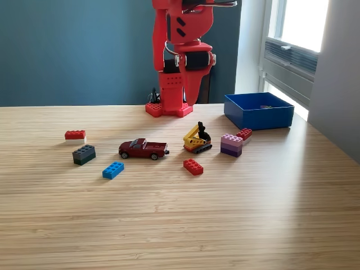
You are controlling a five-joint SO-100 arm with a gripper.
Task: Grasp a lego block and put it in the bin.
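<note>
Behind the scattered lego bricks (193, 166), the red arm's claw (190, 98) is folded downward, its opening not discernible, while the blue bin (259, 118) is set at the exterior view's right.

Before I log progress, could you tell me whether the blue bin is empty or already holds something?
Not empty, it seems: the blue bin shows a small coloured piece against its far inner wall. What the piece is cannot be told.
</note>
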